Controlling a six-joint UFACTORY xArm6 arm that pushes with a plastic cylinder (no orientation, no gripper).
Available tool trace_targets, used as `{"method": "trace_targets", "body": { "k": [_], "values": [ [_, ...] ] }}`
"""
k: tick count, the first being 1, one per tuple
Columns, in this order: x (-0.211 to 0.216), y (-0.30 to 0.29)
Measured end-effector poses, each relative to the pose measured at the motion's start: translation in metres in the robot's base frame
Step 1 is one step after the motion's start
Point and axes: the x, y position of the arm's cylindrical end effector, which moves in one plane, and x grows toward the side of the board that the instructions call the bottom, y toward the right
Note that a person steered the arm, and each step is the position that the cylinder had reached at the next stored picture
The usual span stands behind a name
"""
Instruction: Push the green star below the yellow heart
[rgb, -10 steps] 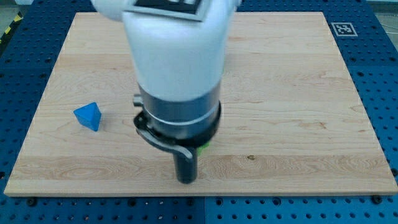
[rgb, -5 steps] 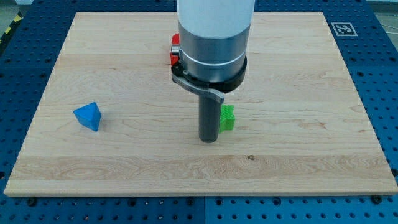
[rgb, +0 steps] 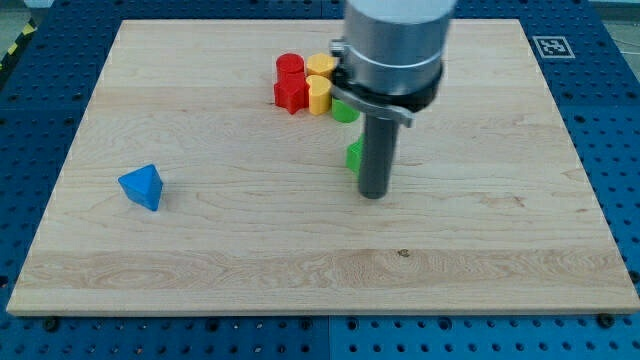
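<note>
The green star (rgb: 354, 156) lies near the board's middle, mostly hidden behind my rod; only its left edge shows. My tip (rgb: 373, 193) rests on the board just to the right of and below the star, touching or nearly touching it. The yellow heart (rgb: 318, 96) sits above and to the left of the star, in a cluster near the view's top. The star is below the heart, offset somewhat to the right.
The cluster holds a red cylinder (rgb: 290, 67), a red star-like block (rgb: 289, 93), a yellow block (rgb: 321, 67) and a green round block (rgb: 344, 110) partly under the arm. A blue triangular block (rgb: 141, 187) lies at the left.
The arm has swept up and to the right. The green star has moved up the board toward the cluster, and the cluster blocks have come into view.
</note>
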Motion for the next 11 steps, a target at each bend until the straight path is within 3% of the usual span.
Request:
{"method": "trace_targets", "body": {
  "k": [1,3,4,5,6,7,8,11],
  "values": [
    [0.0,0.034],
    [-0.005,-0.016],
    [-0.046,-0.017],
    [-0.054,-0.016],
    [-0.043,0.012],
    [-0.064,0.037],
    [-0.082,0.016],
    [-0.067,-0.032]
  ]
}}
